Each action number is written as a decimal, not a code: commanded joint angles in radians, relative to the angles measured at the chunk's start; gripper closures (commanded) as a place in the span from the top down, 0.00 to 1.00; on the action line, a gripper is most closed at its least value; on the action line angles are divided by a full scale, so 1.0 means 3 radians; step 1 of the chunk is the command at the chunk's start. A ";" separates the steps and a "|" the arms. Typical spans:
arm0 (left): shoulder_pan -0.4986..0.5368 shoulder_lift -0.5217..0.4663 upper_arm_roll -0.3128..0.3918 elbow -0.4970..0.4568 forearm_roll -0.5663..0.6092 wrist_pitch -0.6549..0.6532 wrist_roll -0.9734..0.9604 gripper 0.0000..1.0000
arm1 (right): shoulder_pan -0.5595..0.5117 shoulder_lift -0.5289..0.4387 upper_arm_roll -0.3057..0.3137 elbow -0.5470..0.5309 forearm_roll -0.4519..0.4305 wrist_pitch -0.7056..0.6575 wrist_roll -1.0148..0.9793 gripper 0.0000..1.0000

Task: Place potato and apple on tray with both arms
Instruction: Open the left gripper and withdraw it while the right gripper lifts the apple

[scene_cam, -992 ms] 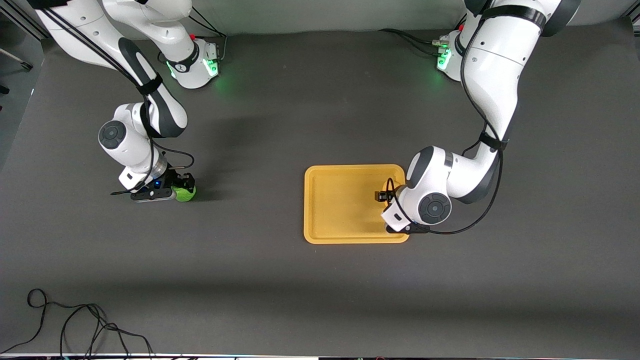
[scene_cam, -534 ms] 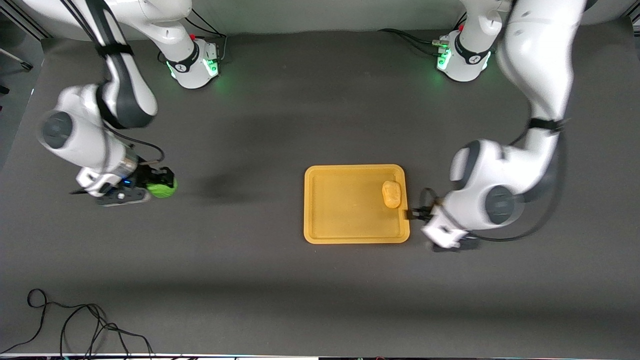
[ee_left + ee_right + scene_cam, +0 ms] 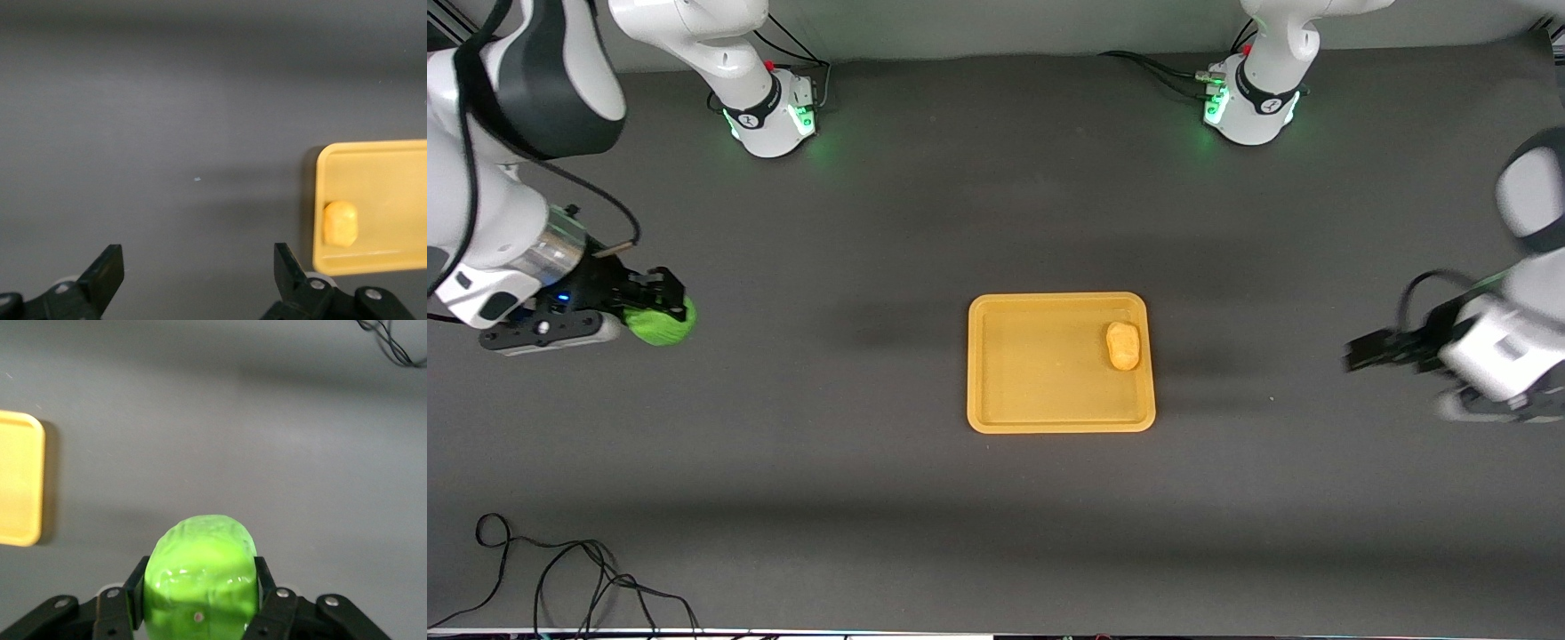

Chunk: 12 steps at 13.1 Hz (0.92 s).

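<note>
Potato [image 3: 1123,345] is done: it lies in the tray [image 3: 1049,418], just inside the rim at the left arm's end, and nothing is touching it. The tray sits mid-bench, a bit toward the left arm's end and nearer the front edge than the bases.

Left gripper [image 3: 1356,354] hangs over bare bench near the left arm's end edge, well apart from the tray. Its fingers [image 3: 107,270] are spread wide w/ nothing between them, clear in the left wrist view. That arm's share looks finished, and it's still moving away from the tray.

Right gripper [image 3: 660,307] is over bare bench near the right arm's end edge, well apart from the tray. Its fingers are clamped on both sides of the apple [image 3: 660,322], and the right wrist view shows the apple [image 3: 200,577] wedged snugly between the pads. Gripper and apple look to be up off the bench, judging by the shadow, tho height can't be read for sure.

Step in hand: carry the apple to the tray, i.e. the 2nd half of the task, roughly halfway thru overall.

Next move calls for:
- travel along the bench toward the tray, keeping grip firm (apple's round, could roll if let go early)
- stop over the bare part of the tray floor, the part toward the right arm's end, clear of the potato
- lower close to the floor before opening, so it doesn't bounce over the low rim
</note>
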 commanded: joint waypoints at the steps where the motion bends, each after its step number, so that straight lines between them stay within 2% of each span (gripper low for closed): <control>1: 0.0087 -0.0459 -0.0032 -0.0419 0.0113 0.0033 0.0135 1.00 | 0.0428 0.0467 -0.0011 0.0571 -0.0019 -0.0105 0.0611 0.26; 3: 0.0122 -0.0506 -0.0017 -0.0369 0.0169 0.0013 0.0129 1.00 | 0.0801 0.0830 -0.0011 0.0979 -0.0019 -0.0212 0.1025 0.26; 5: 0.0087 -0.0542 -0.0042 -0.0389 0.0613 0.0023 0.0124 1.00 | 0.1164 0.1341 -0.0011 0.1597 -0.0039 -0.0391 0.1638 0.26; 7: 0.0076 -0.0496 -0.0052 -0.0424 0.0579 0.0104 0.0109 1.00 | 0.1517 0.1760 -0.0016 0.2018 -0.0044 -0.0382 0.2074 0.26; 9: 0.0117 -0.0455 -0.0047 -0.0450 0.0309 0.0176 0.0119 1.00 | 0.1844 0.2129 -0.0031 0.2370 -0.0065 -0.0341 0.2539 0.26; 12: 0.0112 -0.0475 -0.0042 -0.0639 0.0287 0.0309 0.0155 0.96 | 0.2254 0.2375 -0.0042 0.2459 -0.0228 -0.0071 0.3000 0.25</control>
